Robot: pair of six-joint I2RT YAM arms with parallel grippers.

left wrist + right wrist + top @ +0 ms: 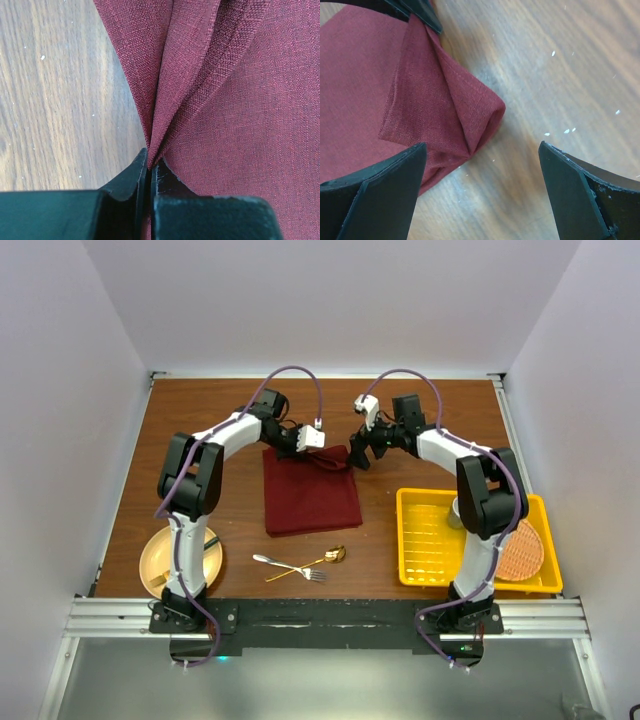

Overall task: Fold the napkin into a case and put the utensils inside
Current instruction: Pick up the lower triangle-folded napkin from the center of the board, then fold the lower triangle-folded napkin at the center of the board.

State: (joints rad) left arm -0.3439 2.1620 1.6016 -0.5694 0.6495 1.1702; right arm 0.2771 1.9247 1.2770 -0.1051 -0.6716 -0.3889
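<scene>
Napkin point(310, 495), maroon, lies folded to a rough square at mid-table, its far edge drawn up into a peaked pleat. How many layers it has cannot be told. Left gripper point(322, 443) sits at that far edge, jaws pressed together on the pleat; in its wrist view the cloth runs straight into the closed tips. Right gripper point(357, 458) hangs just beside the napkin's far right corner with its jaws spread wide, only bare wood and the rolled corner showing between them. Whether its inner finger touches the cloth is not clear. Fork point(275, 562), silver, and spoon point(336, 554), gold, lie crossed on the near side of the napkin, apart from it. Table point(200, 410) is brown wood grain, flecked with pale specks in the wrist views. White walls point(330, 300) close it in beyond and to both sides of the napkin, and a metal rail point(330, 618) carrying the arm bases runs along the near edge. To the near left of the napkin a tan plate point(152, 562) is half covered by the left arm; a dark sliver on it is too hidden to name. To the right is a yellow tray point(430, 540) holding a round orange woven mat point(525, 550), and a pale object point(456, 512) there is mostly behind the right arm.
</scene>
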